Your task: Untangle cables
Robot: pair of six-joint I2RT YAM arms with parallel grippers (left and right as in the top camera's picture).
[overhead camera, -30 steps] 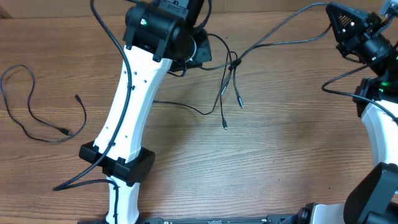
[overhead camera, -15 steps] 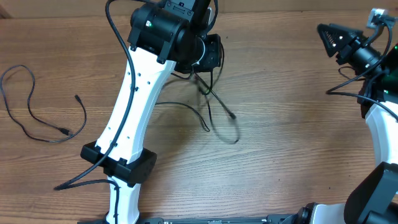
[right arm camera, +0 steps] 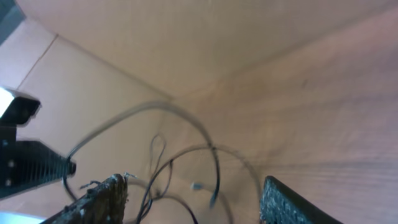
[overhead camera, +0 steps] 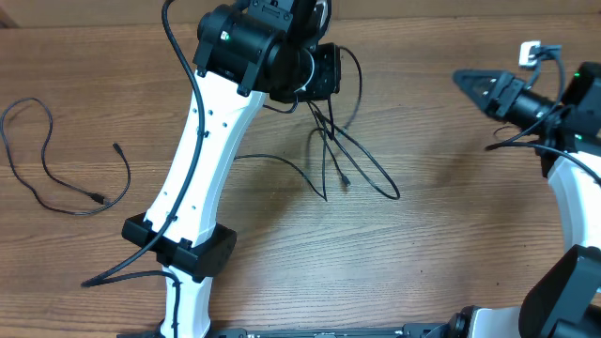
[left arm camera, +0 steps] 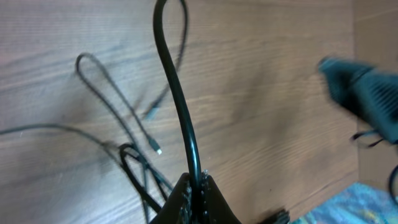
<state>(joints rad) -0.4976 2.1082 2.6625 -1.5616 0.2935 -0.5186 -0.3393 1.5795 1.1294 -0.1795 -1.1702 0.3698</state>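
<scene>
The tangled cables (overhead camera: 349, 160) hang in loops below my left gripper (overhead camera: 324, 77) at the top middle, with plug ends (overhead camera: 346, 180) reaching the table. In the left wrist view the left gripper (left arm camera: 196, 183) is shut on one black cable (left arm camera: 177, 99) that arcs upward. Thinner cables (left arm camera: 118, 118) trail below it. A separate cable (overhead camera: 56, 178) lies loose at the far left. My right gripper (overhead camera: 462, 79) is off to the right, apart from the bundle. It (right arm camera: 193, 199) stands open with nothing between its fingers (right arm camera: 106, 198), and the cables (right arm camera: 214, 168) lie beyond them.
The left arm's white link (overhead camera: 202, 150) crosses the table's left half down to its base (overhead camera: 183, 253). The right arm (overhead camera: 573, 197) occupies the right edge. A light wall (right arm camera: 186, 37) borders the table's far side.
My right gripper opened, let go of the cable and swung down and left. The stretched cable fell back into loops under the left gripper, which still holds its cable.
</scene>
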